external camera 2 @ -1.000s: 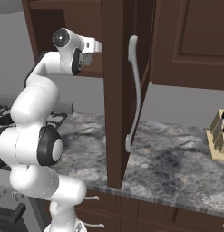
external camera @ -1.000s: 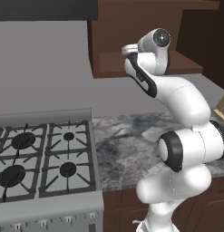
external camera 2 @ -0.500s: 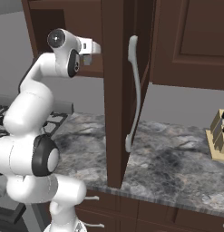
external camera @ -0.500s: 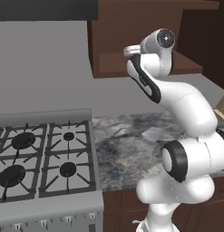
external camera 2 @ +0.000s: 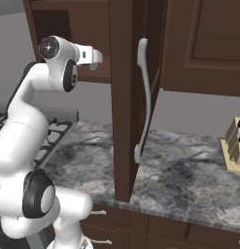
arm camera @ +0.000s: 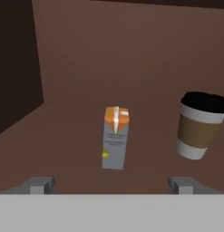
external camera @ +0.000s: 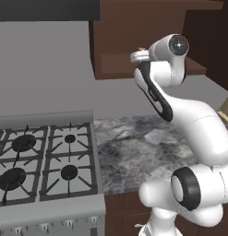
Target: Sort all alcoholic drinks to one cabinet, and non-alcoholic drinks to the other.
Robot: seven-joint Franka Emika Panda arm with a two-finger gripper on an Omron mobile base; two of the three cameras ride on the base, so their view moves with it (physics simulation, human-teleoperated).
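Observation:
Two non-alcoholic drinks stand on the brown floor of the open wall cabinet [external camera: 120,64]: a small grey drink with an orange top [arm camera: 115,138] in the middle and a tan paper coffee cup [arm camera: 198,126] with a dark lid to its right. My gripper [arm camera: 112,186] is open and empty, a short way in front of the orange-topped drink, touching neither. From the base views the gripper [external camera: 139,56] [external camera 2: 95,57] hovers at the cabinet's mouth. The cabinet's tall door [external camera 2: 122,97] with its curved silver handle [external camera 2: 143,97] stands open beside the hand. The alcoholic drinks are out of view.
A gas stove [external camera: 37,161] sits left of the marbled counter [external camera: 134,147], under a dark range hood [external camera: 46,9]. A knife block [external camera 2: 234,146] stands at the counter's right end. Another closed cabinet door [external camera 2: 206,44] hangs to the right.
The hand has drawn back a little from the cabinet opening, and the upper arm has swung with it. The jaws stay wide with nothing in them.

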